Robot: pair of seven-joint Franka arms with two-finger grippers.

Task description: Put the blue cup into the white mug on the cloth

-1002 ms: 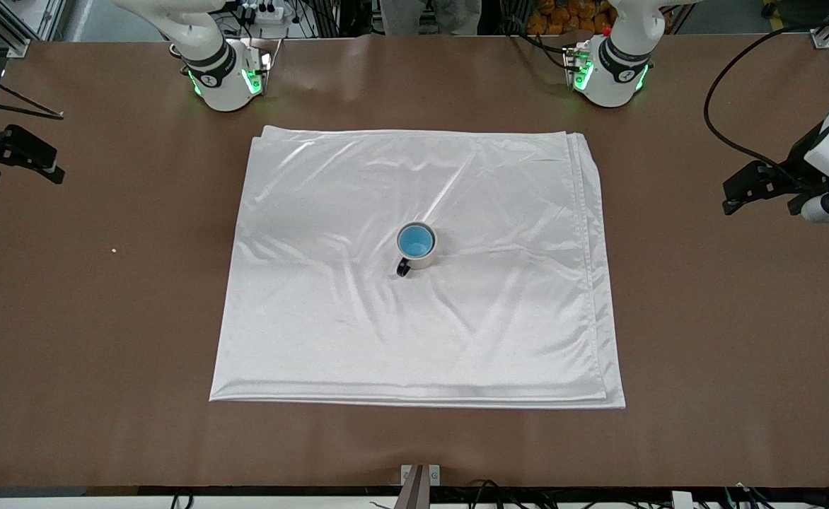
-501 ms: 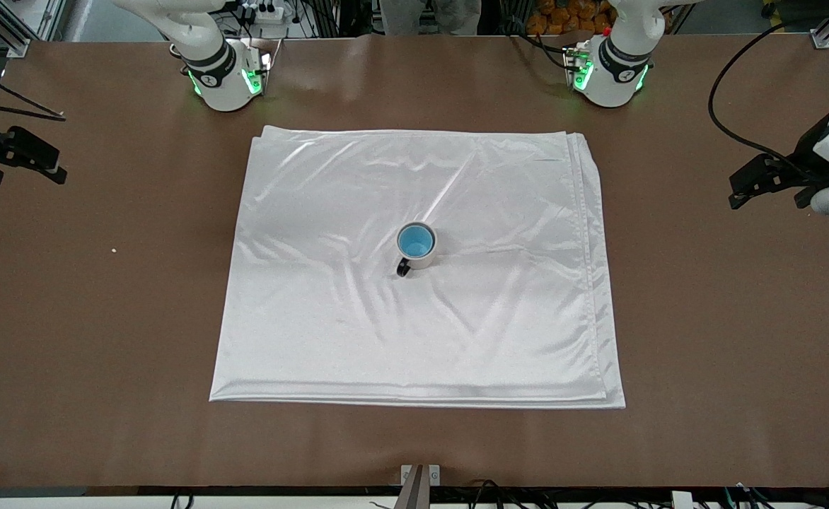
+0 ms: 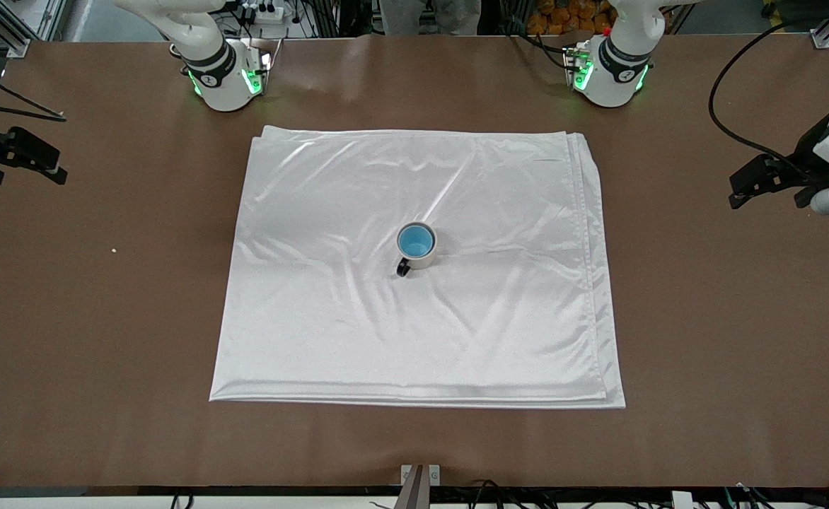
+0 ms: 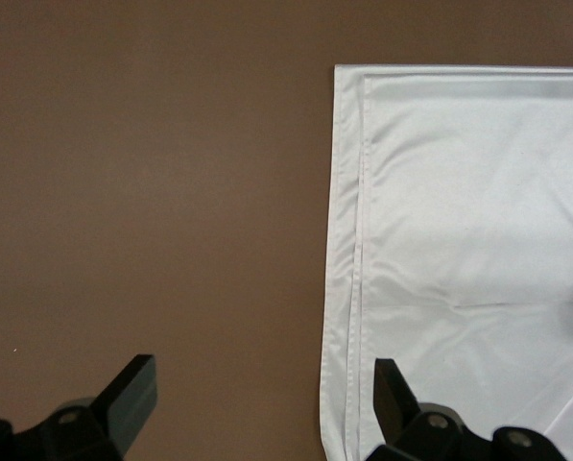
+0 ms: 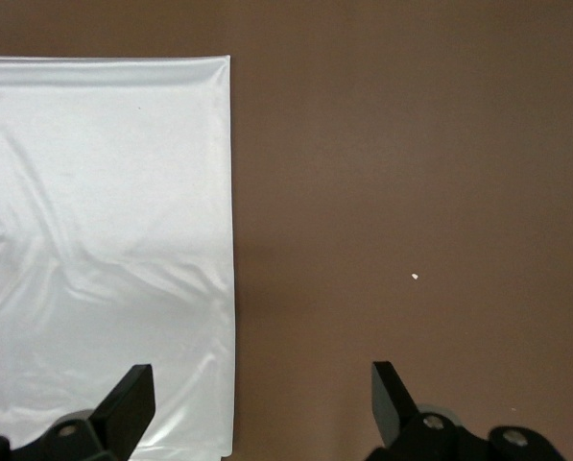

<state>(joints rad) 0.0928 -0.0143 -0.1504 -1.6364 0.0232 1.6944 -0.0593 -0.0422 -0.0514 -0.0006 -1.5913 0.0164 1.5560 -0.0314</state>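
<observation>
The white mug (image 3: 418, 251) with its black handle stands upright near the middle of the white cloth (image 3: 358, 332). The blue cup (image 3: 415, 242) sits inside the mug; only its blue interior shows. My left gripper (image 3: 745, 189) is open and empty over bare table past the cloth's edge at the left arm's end. My right gripper (image 3: 32, 168) is open and empty over bare table at the right arm's end. In the left wrist view the left gripper (image 4: 265, 386) is over the cloth (image 4: 459, 211) edge. In the right wrist view the right gripper (image 5: 262, 386) is over the cloth (image 5: 104, 192) edge.
The brown table (image 3: 704, 318) surrounds the cloth. A small white speck (image 3: 113, 249) lies on it toward the right arm's end and shows in the right wrist view (image 5: 416, 278). A metal bracket (image 3: 419, 475) sits at the table edge nearest the front camera.
My left gripper drew a little farther out toward its end of the table a second ago and has since held still. The mug, cup and cloth have not moved.
</observation>
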